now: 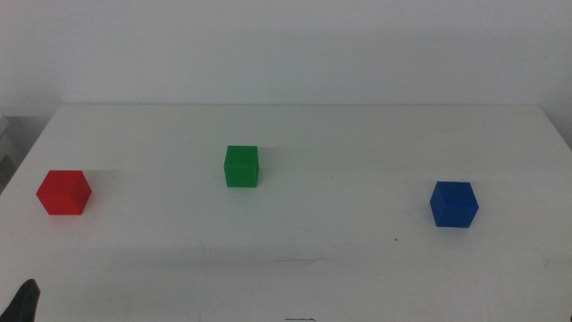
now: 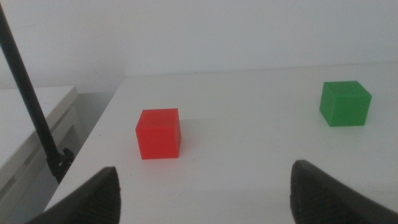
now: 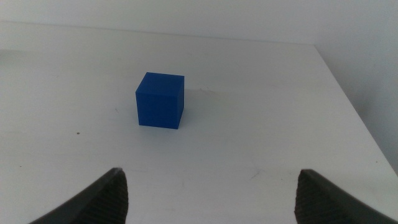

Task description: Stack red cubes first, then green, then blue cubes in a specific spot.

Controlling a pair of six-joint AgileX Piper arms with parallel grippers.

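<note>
Red cube [image 1: 63, 192], green cube [image 1: 241, 166] and blue cube [image 1: 453, 204] sit apart on the white table [image 1: 357, 259], none stacked.

In the middle view the red cube lies at 9 o'clock near the table's left edge, the green cube just left of centre toward 11 o'clock, the blue cube at 3 o'clock. The left gripper [image 2: 205, 193], jaws spread wide and holding nothing, shows only a dark tip at the 7 o'clock corner; the red cube lies ahead of it, clear of both jaws, nearer one of them. The right gripper [image 3: 208, 196], also wide and empty, faces the blue cube, which sits ahead, untouched.
</note>
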